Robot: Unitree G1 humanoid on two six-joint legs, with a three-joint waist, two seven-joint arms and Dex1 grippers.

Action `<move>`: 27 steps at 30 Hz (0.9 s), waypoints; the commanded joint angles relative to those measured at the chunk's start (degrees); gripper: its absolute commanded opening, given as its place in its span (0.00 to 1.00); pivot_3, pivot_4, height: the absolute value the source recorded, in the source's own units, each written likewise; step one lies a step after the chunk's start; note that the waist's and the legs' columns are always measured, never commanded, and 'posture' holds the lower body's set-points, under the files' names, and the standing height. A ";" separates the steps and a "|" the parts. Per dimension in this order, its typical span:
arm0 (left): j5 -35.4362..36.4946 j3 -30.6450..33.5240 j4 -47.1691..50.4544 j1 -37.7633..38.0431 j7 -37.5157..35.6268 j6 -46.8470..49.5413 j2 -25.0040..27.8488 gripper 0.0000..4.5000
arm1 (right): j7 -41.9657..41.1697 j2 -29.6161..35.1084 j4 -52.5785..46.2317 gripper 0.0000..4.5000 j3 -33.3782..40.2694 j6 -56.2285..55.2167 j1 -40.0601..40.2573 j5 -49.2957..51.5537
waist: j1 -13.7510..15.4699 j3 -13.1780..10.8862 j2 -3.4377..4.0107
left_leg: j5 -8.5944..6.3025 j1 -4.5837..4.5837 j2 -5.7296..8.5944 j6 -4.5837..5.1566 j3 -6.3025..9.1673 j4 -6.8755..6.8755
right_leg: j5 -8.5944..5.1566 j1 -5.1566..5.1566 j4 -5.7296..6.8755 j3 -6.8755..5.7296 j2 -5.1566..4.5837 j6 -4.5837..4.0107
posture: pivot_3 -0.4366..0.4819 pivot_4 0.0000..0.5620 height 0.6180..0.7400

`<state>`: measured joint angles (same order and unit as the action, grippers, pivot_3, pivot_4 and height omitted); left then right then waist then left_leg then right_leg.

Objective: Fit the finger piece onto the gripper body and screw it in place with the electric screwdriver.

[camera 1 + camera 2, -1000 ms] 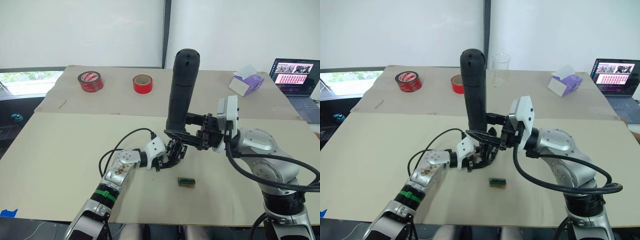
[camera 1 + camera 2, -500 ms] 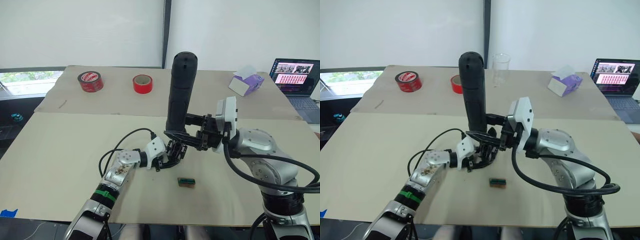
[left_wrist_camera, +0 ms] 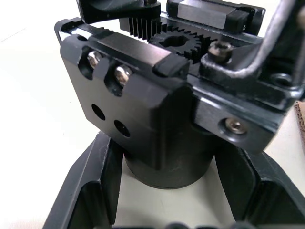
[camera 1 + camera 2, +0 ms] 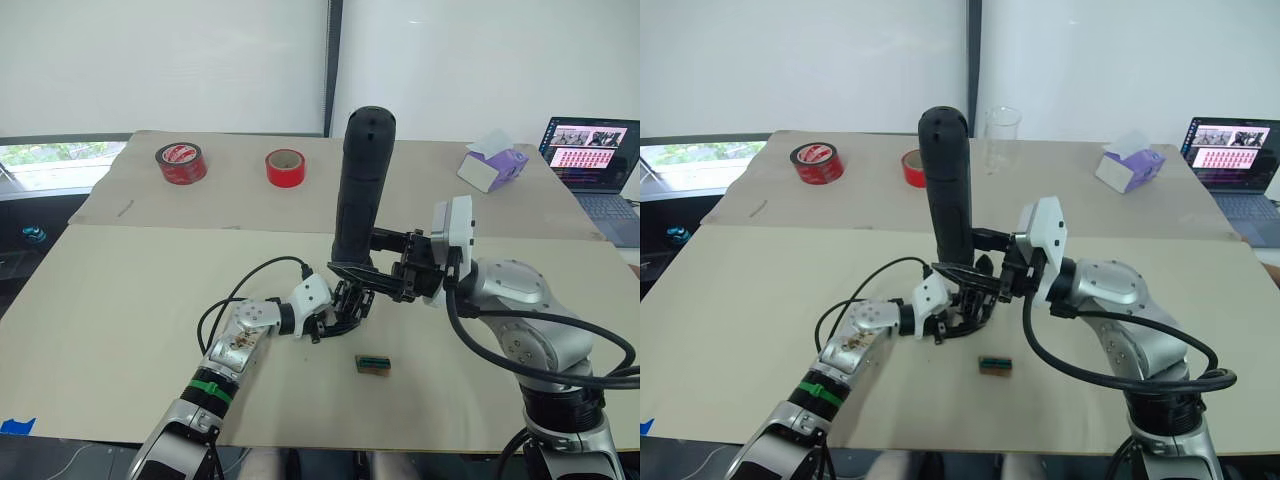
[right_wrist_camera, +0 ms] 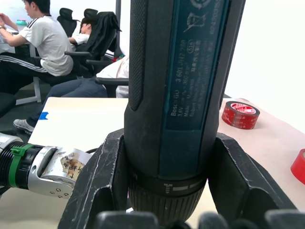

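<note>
My right gripper (image 4: 366, 268) is shut on the electric screwdriver (image 4: 362, 180), a thick black cylinder held upright with its rounded end up. Its fingers (image 5: 102, 176) clamp the barrel just above the collar. The screwdriver's lower tip points down at the gripper body (image 4: 345, 303), and the bit itself is hidden. My left gripper (image 4: 338, 312) is shut on that chunky black block, holding it just above the table. The left wrist view shows the gripper body (image 3: 157, 109) up close, with gear teeth, a rack and a black plate with two screws. I cannot tell the finger piece apart from it.
A small green-brown block (image 4: 373, 364) lies on the table in front of the grippers. Two red tape rolls (image 4: 181, 163) (image 4: 285, 167), a clear glass (image 4: 1002, 135) and a tissue box (image 4: 492, 165) stand at the back, a laptop (image 4: 595, 150) far right. Seated people (image 5: 43, 43) show behind.
My right gripper and the screwdriver have eased slightly down and to the left. The left arm and the gripper body have stayed put.
</note>
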<state>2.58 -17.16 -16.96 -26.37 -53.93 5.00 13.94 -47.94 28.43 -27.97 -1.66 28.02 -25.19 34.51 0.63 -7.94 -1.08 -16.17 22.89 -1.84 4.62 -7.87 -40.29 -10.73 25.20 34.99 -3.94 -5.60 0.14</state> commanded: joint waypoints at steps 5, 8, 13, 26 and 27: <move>-0.94 -1.87 -1.15 1.96 -0.78 1.96 0.97 0.51 | -0.54 -0.44 -0.66 0.43 0.13 -3.41 1.13 -0.41 | -0.02 0.00 0.01 | 0.00 -0.01 -0.01 0.00 0.00 0.00 | 0.00 -0.01 0.00 0.00 0.01 0.00 | 0.48 0.27 1.00; -0.93 -1.81 -1.13 1.89 -0.80 2.03 1.07 0.51 | -0.65 -0.37 -0.45 0.43 0.04 -3.67 1.26 -0.58 | -0.03 0.00 0.01 | 0.00 -0.01 -0.01 0.00 0.01 0.01 | 0.00 -0.01 0.00 0.00 0.01 0.00 | 0.48 0.27 1.00; -0.88 -1.78 -1.05 1.93 -0.83 2.13 1.12 0.51 | -1.17 -0.08 -0.49 0.43 -0.20 -4.01 0.96 -0.89 | -0.04 0.00 0.01 | 0.00 -0.02 -0.01 -0.01 0.01 0.01 | -0.01 0.00 0.00 0.00 0.00 0.00 | 0.48 0.27 1.00; -0.87 -1.89 -1.45 1.95 -0.67 2.11 0.75 0.51 | -2.58 1.52 -1.25 0.43 -0.67 -2.98 -2.06 -0.21 | -0.04 0.00 0.01 | 0.00 0.00 -0.01 -0.01 0.01 0.01 | -0.01 0.01 0.00 0.00 -0.01 -0.01 | 0.48 0.27 1.00; -0.87 -1.88 -1.46 1.95 -0.63 2.12 0.71 0.51 | -2.64 1.72 -1.22 0.43 -0.78 -3.01 -2.20 -0.25 | -0.03 0.00 0.01 | 0.00 0.00 -0.01 -0.01 0.01 0.01 | -0.01 0.02 0.00 0.00 -0.02 -0.01 | 0.48 0.27 1.00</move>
<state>2.58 -17.17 -16.70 -26.26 -53.90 5.19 14.04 -50.26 29.92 -27.66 -3.26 25.74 -25.99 33.87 0.60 -7.93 -1.08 -16.17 22.88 -1.85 4.61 -7.85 -40.28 -10.74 25.22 34.99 -3.94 -5.61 0.12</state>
